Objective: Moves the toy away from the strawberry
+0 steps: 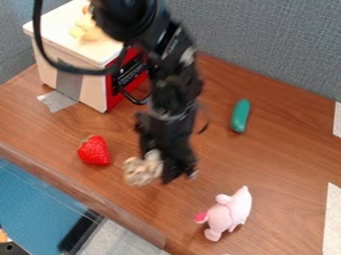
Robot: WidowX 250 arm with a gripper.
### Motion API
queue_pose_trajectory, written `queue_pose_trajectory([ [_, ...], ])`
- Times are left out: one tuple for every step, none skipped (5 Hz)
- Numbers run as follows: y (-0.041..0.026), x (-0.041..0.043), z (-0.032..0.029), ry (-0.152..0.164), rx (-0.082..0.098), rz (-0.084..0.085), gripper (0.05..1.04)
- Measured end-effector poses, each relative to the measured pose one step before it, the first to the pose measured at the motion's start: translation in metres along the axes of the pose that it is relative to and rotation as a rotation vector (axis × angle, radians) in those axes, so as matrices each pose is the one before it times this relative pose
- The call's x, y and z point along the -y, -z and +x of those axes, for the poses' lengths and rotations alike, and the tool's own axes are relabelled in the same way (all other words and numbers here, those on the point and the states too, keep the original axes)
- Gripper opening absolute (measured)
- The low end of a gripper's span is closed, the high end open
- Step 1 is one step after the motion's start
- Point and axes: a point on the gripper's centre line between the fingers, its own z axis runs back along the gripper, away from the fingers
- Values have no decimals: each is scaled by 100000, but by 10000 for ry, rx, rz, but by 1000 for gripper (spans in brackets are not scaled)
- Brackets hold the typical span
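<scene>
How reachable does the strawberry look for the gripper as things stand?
Probably not directly: the tan furry toy is right at the gripper, on the side facing the strawberry, likely in the way.

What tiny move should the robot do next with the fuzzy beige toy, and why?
I think the black gripper should ease the fuzzy beige toy a little toward the picture's right, if its grip is good. The toy is right at the gripper, and the red, leafy-topped strawberry sits close by on the toy's left.
</scene>
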Motion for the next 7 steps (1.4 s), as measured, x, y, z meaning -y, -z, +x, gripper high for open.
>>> queue_pose_trajectory([
  [-1701,2099,3577,-729,112,-175,526],
  [670,1558,3206,-1124,62,-200,525],
  [1477,1030,2878,-1119,356,-323,525],
  [1957,-120,1228,-410,20,186,525],
  [1888,-648,-401,-118,-263,388,601],
  [337,-225,-443,-125,-481,251,900],
  [-534,114,-536,-273,-333,121,1011],
])
